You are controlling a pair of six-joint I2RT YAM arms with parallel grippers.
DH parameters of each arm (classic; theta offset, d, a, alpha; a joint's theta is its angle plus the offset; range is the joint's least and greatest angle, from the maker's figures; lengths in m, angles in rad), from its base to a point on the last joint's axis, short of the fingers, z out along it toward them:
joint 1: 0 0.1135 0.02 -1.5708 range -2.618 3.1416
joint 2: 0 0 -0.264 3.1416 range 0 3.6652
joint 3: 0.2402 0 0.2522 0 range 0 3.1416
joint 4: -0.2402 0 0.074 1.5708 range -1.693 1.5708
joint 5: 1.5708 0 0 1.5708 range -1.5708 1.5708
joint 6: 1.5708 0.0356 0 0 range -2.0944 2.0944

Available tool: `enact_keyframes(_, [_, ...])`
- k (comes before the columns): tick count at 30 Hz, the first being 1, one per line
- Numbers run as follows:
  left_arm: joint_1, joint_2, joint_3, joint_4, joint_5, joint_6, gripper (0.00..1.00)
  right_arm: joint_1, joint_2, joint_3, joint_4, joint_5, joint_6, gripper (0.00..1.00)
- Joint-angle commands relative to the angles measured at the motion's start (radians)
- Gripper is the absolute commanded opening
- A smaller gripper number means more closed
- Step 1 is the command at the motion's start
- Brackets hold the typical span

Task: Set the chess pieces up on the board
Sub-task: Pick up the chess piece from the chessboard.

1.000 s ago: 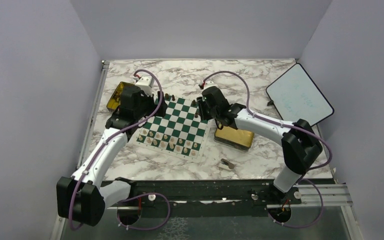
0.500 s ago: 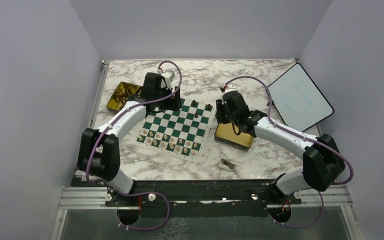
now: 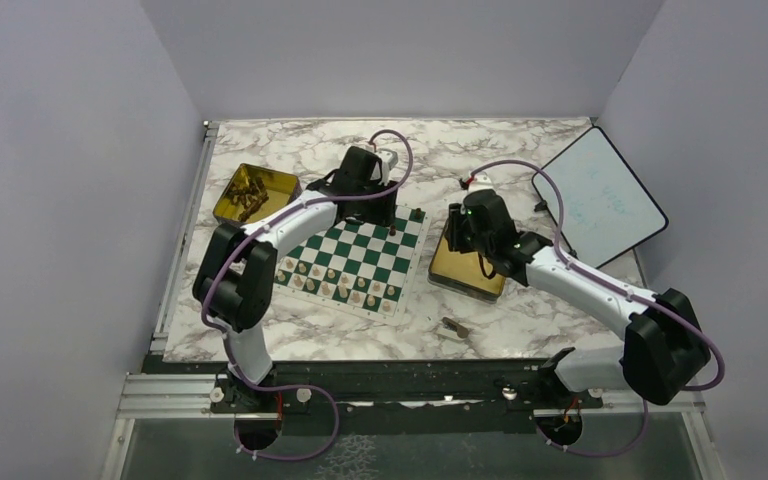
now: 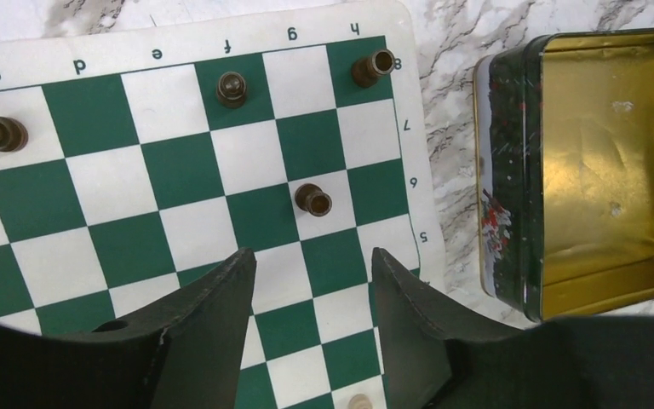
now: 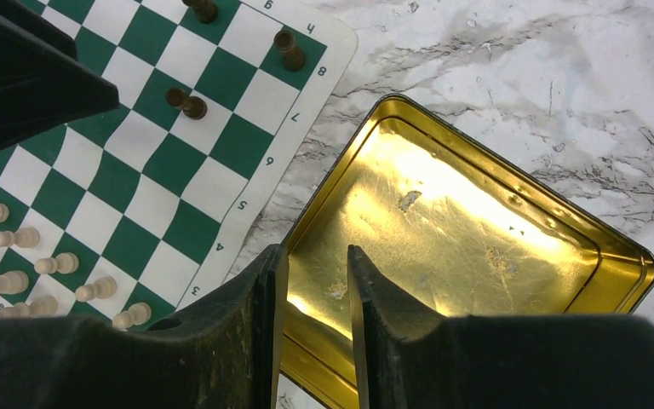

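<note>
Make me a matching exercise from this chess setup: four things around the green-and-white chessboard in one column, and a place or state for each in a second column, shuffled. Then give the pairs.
Things
1. gold rectangular tin left of the green-and-white chessboard
2. gold rectangular tin right of the chessboard
3. black-rimmed white tablet
4. lone dark brown chess piece

Places and states
A. lies alone off the board, on the near side
B. bare inside
C. holds dark brown chess pieces
D. farthest right, by the wall

Pairs: 1-C, 2-B, 3-D, 4-A
</note>
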Motion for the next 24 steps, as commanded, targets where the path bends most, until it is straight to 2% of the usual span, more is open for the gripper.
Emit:
enact_keyframes(1, [-0.035,0.043,0.048,0.002,-0.117,-0.006,0.51,-0.007,-0.044,-0.023,0.033,0.044,0.016,0.36])
enact_keyframes(7, [-0.076,0.074,0.053,0.033,-0.232,0.011,0.44,-0.007,-0.064,-0.043,0.04,0.035,0.019,0.36])
enact_keyframes(24, [-0.091,0.172,0.081,0.071,-0.23,-0.003,0.41,-0.008,-0.08,-0.062,0.041,0.033,0.015,0.36])
